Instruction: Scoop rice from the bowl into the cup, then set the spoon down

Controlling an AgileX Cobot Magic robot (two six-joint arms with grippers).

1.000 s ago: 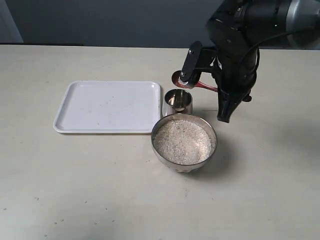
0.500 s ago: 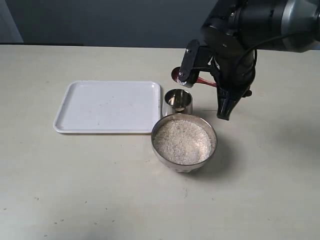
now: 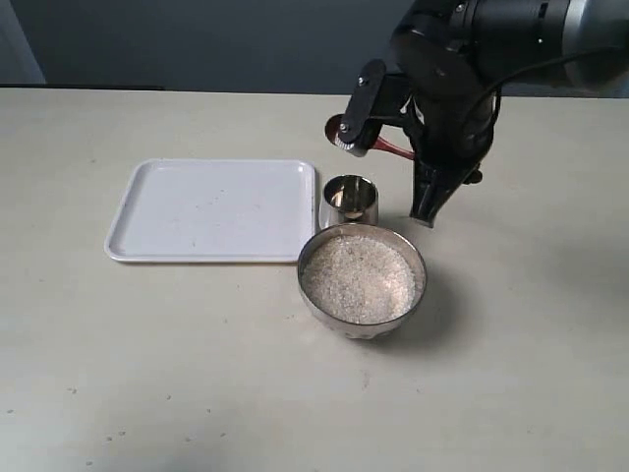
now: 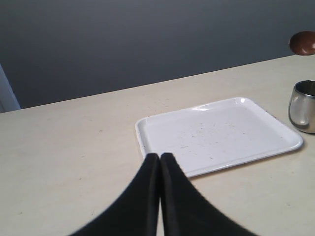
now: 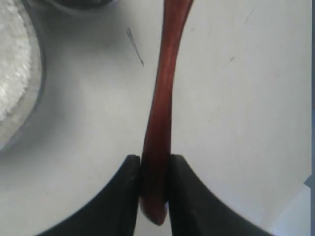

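The right claw (image 5: 154, 164) clamped the reddish-brown spoon (image 5: 165, 83) by its slender handle; the left claw (image 4: 160, 158) was pressed together.

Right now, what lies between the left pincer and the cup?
Only the white tray. In the left wrist view it spans the stretch from the shut left pincer to the cup, with nothing standing on it.

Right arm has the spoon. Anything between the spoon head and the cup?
Nothing visible. The right gripper holds the spoon by its handle; the head hangs in the air, raised clear of the cup, whose mouth is uncovered. The bowl sits on the cup's other side.
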